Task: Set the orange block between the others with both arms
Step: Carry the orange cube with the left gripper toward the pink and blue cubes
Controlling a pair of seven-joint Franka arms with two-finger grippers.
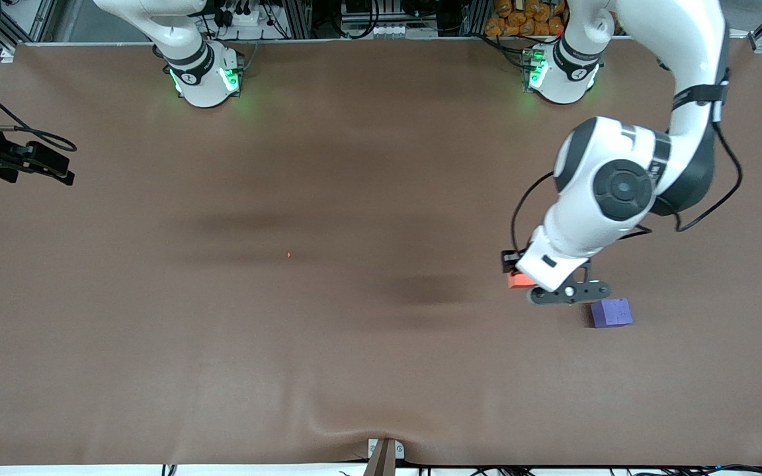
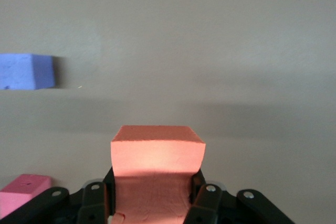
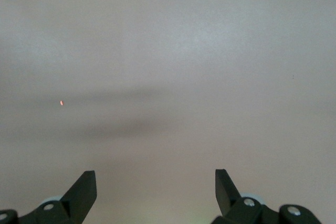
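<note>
Brown matting covers the whole table [image 1: 288, 344], and going across the front view from the right arm's end, the right gripper [image 3: 156, 182] comes first: it waits at the table's edge near its own base, its fingers [image 3: 84, 187] spread wide with nothing between them, looking down on bare mat with one tiny orange speck [image 1: 288, 254]. Toward the left arm's end, the left gripper [image 1: 569, 291] hangs high over the mat with its fingers [image 2: 207, 195] clenched on the orange block [image 2: 157, 153], which sits squarely between them and shows in the front view only as a sliver at the wrist's edge. Just beside the gripper, a little nearer the front camera, lies the purple cube [image 1: 611, 312]. The pinkish-red cube [image 2: 23, 188] shows only in the left wrist view, close by the gripper; in the front view the arm hides it. By my reading the step in hand is the carry, the block grasped and not yet set down. The next move calls for lining the block up with the gap between the two cubes, lowering it flat to the mat without nudging either one, then releasing.
</note>
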